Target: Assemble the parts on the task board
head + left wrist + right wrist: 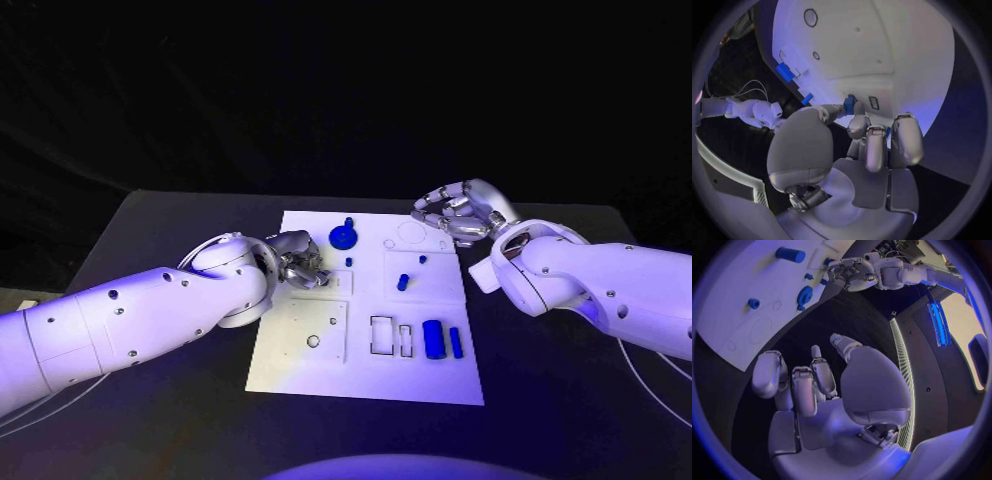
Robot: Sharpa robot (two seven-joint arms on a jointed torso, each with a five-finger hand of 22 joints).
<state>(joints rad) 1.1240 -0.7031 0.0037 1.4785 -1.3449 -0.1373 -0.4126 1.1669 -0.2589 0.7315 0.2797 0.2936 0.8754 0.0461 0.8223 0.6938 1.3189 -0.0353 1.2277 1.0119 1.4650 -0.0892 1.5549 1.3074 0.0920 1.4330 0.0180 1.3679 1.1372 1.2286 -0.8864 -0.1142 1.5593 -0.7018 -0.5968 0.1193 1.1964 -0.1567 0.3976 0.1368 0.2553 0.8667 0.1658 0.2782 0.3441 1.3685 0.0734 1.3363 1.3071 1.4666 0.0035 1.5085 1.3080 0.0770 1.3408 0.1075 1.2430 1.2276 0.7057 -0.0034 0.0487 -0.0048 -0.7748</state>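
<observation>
The white task board [310, 370] lies mid-table. On it stand a blue round disc [343, 237], a small blue peg [349, 262], a second peg [402, 283] and two blue blocks [433, 338] near the right edge. My left hand [296, 262] hovers over the board's left edge with its fingers curled. In the left wrist view its thumb tip lies right by a small blue peg [849, 105]; I cannot tell whether it pinches it. My right hand [459, 212] sits at the board's far right corner, fingers [801, 385] curled in on nothing.
Empty slots [382, 335] and a round hole [313, 341] mark the board's near half. Black table [159, 240] surrounds the board on all sides. The right wrist view shows the board [729, 315], the disc [804, 294] and my left hand [851, 271].
</observation>
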